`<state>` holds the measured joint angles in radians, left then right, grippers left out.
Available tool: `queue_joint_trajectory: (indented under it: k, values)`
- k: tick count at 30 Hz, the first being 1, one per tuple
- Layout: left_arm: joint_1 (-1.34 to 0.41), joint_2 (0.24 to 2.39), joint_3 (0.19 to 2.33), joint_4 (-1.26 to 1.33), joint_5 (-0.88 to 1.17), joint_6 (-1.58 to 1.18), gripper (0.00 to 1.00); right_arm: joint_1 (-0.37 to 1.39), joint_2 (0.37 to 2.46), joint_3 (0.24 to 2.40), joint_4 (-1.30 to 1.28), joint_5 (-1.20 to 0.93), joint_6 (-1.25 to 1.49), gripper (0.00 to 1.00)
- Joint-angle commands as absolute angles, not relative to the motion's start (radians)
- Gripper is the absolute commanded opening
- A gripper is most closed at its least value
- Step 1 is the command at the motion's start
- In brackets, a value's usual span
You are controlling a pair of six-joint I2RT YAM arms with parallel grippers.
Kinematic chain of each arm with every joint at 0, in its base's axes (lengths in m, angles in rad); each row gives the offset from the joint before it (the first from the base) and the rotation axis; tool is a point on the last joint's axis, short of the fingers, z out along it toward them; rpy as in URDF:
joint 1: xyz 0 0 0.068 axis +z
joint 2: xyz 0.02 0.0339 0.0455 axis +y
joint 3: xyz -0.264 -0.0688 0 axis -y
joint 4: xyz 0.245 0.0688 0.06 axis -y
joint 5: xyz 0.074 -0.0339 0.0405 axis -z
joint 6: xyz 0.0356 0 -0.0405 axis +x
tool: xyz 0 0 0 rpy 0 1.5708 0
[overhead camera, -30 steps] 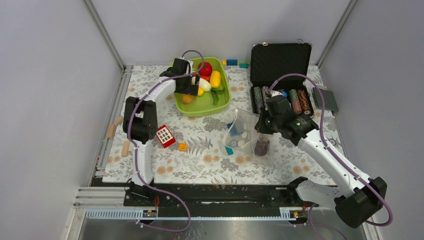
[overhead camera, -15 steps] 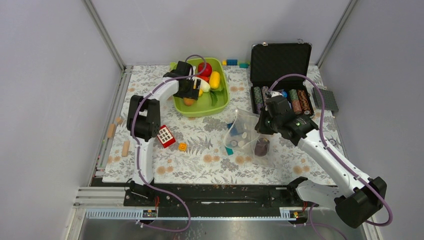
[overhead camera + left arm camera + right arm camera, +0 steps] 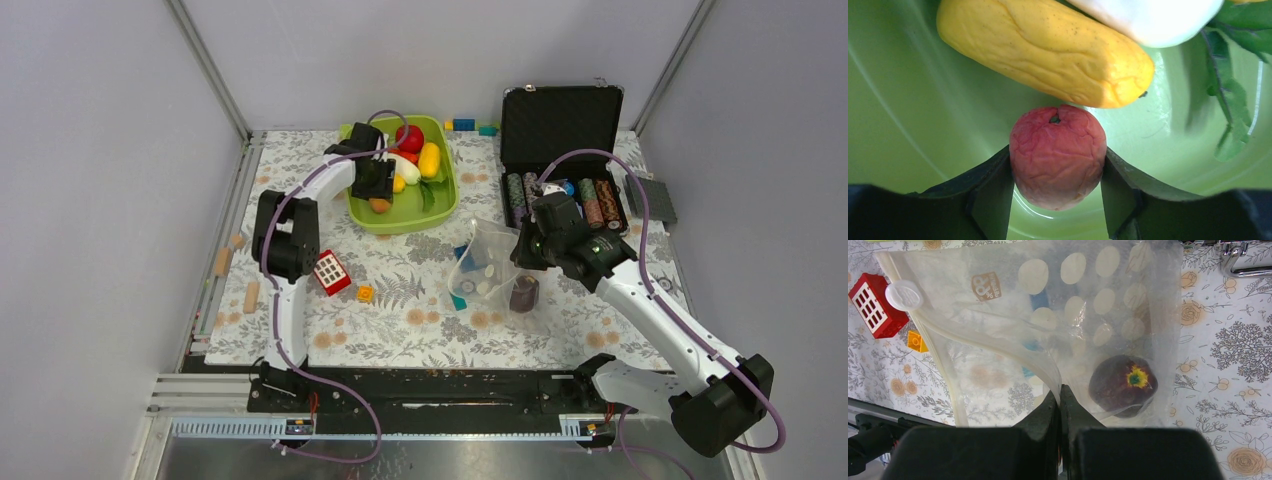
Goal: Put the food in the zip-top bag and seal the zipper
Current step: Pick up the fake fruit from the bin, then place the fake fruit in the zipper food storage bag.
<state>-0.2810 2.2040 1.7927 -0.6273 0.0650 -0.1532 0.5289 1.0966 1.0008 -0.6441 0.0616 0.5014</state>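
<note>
Presently we are pressing the left pincer against both flanks of the peach-red fruit. It is sitting on the floor of the green tray at the far edge of the table. We are judging the hold as shallow. The fingertips are meeting a round, wrinkled skin, so the fruit could squirt out forwards as we lift it. The yellow piece is lying just beside it, perhaps touching, and it could be nudged or dragged along with the white piece behind it.

Meanwhile we are keeping the right pincer clamped together on the lip of the zip-top bag. The bag is lying toward the right edge of the table, just in front of the poker-chip case. One maroon fruit is resting inside it.

We are holding that mouth by a single pinch of thin film, and this is where we are expecting trouble:
- The film may slip out, or the opening may sag too narrow.
- The incoming fruit could then strike the zipper and roll away across the table.
- Tugging the lip higher could tip the bag and spill the maroon fruit.
- A fold in the strip would be making the seal harder later.
</note>
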Motion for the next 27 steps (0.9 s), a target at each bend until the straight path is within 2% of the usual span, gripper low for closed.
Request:
queue_joint_trajectory:
  k: [1,3,9,13,16,20,27]
  values:
    - [-0.281,2.007,1.728,-0.550,0.166,-0.215,0.19,0.521,1.080,1.000,-0.632,0.082,0.488,0.00]
    - [-0.289,1.921,1.662,-0.503,0.221,-0.239,0.15,0.521,1.077,0.999,-0.631,0.084,0.491,0.00]
    - [-0.382,1.644,1.467,-0.336,0.329,-0.273,0.15,0.521,1.078,0.997,-0.631,0.083,0.492,0.00]
    - [-0.514,1.458,1.318,-0.195,0.437,-0.240,0.18,0.520,1.083,0.994,-0.632,0.085,0.499,0.00]
    - [-0.654,1.366,1.246,-0.176,0.395,-0.159,0.20,0.519,1.078,0.994,-0.630,0.080,0.502,0.00]
    - [-0.802,1.305,1.161,-0.121,0.428,-0.114,0.22,0.519,1.068,0.995,-0.631,0.076,0.504,0.00]
    - [-0.881,1.339,1.111,-0.040,0.406,-0.181,0.25,0.515,1.062,0.988,-0.614,0.022,0.512,0.00]
